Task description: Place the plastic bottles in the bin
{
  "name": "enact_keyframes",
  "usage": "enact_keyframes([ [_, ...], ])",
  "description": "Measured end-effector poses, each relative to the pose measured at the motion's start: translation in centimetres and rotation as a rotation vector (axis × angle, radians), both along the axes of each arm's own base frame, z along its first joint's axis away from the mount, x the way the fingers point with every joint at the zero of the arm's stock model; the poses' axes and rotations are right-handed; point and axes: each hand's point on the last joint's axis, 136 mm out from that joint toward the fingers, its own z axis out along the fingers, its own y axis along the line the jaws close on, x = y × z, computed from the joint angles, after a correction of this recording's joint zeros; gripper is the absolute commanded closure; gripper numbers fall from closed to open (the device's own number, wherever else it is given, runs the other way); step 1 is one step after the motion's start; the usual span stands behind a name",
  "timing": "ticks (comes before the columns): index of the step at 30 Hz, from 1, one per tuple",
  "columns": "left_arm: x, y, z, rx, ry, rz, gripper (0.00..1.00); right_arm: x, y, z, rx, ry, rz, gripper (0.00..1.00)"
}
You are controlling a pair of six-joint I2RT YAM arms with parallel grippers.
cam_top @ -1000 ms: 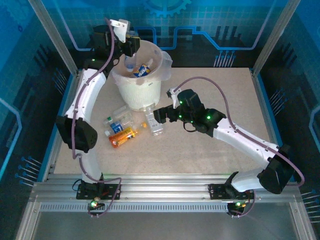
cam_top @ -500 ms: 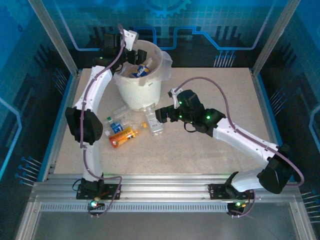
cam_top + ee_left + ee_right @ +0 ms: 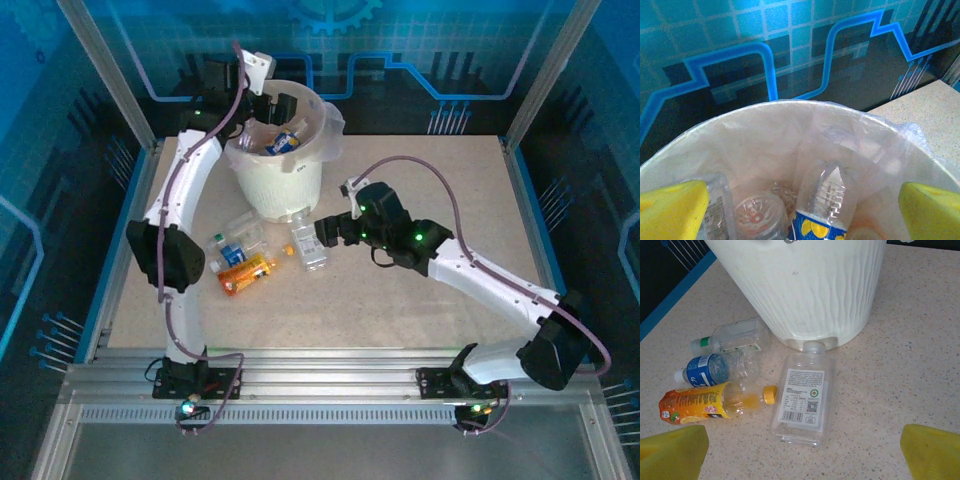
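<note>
Speckled table (image 3: pixel 420 200) holds four bottles (image 3: pixel 802 400); bin (image 3: pixel 805 285) beside.

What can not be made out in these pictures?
- Left wrist: the bottles inside the bin are cut off by the lower edge and the yellow fingers; their number is unclear.
- Right wrist: the bin's top is cut off by the upper edge; whether the flat bottle has a cap is unclear.
- Top: the left gripper covers part of the bin's opening; labels are too small to read.
</note>
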Motion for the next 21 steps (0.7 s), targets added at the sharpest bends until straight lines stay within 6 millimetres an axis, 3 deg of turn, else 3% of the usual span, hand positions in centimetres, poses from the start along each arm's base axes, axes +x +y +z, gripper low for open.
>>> enact_keyframes([
  [6, -5.1, 1.7, 3.5, -0.054, -0.042, 0.074, 0.01, -0.2, -0.8, 0.0, -0.009, -0.012, -0.021, 0.00],
  [9, -8.9, 2.8, 5.1, -0.097, -0.078, 0.121, 0.01, -0.3, -1.2, -0.2, -0.017, -0.015, -0.032, 0.00],
  [12, -12.6, 4.1, 5.4, -0.135, -0.101, 0.171, 0.01, -0.3, -1.6, -0.3, -0.024, -0.020, -0.045, 0.00],
  [15, -16.2, 5.3, 3.6, -0.176, -0.088, 0.228, 0.01, -0.2, -2.0, -0.2, -0.034, -0.028, -0.062, 0.00],
  [21, -21.5, 6.5, -4.2, -0.253, 0.062, 0.307, 0.01, 0.1, -2.9, -0.1, -0.056, -0.045, -0.102, 0.00],
])
